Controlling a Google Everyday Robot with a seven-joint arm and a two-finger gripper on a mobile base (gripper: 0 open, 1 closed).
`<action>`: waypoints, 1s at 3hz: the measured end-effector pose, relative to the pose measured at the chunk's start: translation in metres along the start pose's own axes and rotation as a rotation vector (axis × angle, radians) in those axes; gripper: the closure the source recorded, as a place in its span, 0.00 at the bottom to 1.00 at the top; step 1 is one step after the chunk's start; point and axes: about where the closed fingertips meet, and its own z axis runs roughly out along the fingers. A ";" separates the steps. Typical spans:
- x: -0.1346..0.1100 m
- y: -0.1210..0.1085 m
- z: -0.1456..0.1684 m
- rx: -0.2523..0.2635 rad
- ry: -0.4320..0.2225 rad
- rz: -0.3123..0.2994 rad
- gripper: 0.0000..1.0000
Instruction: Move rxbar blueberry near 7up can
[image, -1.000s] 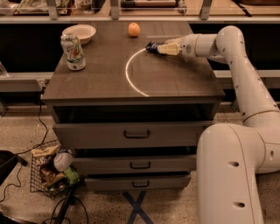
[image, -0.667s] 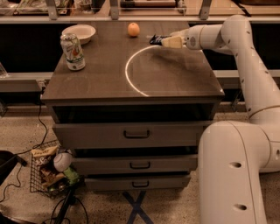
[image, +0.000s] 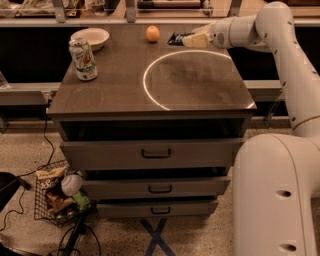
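Your gripper, jaws closed on the rxbar blueberry, aims its long axis across the worktop roughly toward the 7up can, well apart.

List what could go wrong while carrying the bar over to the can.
The gripper holds the rxbar blueberry by one end, so it could slip out. The orange lies close beside the bar, toward the 7up can; a low sweep may knock it. A fast approach could topple the upright can.
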 end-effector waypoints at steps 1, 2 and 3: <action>-0.013 0.025 -0.004 -0.031 -0.004 -0.045 1.00; -0.023 0.063 -0.001 -0.070 -0.014 -0.098 1.00; -0.024 0.093 0.002 -0.108 -0.043 -0.112 1.00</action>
